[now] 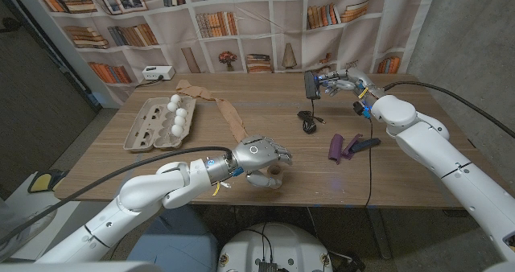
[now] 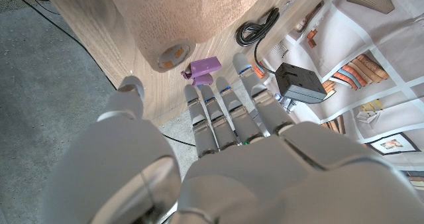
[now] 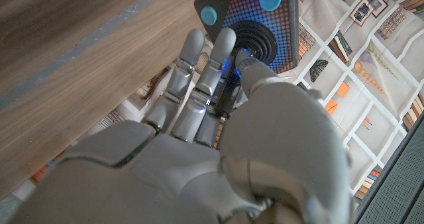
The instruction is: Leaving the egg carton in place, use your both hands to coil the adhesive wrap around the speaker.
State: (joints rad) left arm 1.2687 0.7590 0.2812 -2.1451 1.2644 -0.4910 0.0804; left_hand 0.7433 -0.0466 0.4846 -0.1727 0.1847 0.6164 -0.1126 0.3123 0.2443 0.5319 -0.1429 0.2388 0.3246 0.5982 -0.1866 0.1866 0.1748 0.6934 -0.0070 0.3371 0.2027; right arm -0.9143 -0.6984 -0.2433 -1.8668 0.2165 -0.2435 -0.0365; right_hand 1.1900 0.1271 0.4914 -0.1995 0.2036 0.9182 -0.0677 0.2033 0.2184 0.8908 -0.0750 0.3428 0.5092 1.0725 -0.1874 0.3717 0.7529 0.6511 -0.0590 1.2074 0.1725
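Observation:
The tan adhesive wrap (image 1: 229,115) trails across the table from the far left to its roll (image 1: 265,180) near the front edge. My left hand (image 1: 261,153) hovers just above that roll (image 2: 173,54) with its fingers (image 2: 218,111) partly open, holding nothing. My right hand (image 1: 344,83) holds the small black speaker (image 1: 312,85) up over the far right of the table. The speaker (image 3: 255,18) shows blue buttons and a round ridged part, with my fingers (image 3: 205,71) against its face. The grey egg carton (image 1: 145,127) lies at the left with several white eggs (image 1: 179,115).
A coiled black cable (image 1: 308,121) lies mid-table, and a purple clip-like piece (image 1: 344,146) sits to its right. A white power box (image 1: 157,73) stands at the back left. A thin black cable (image 1: 370,163) hangs from my right arm across the table.

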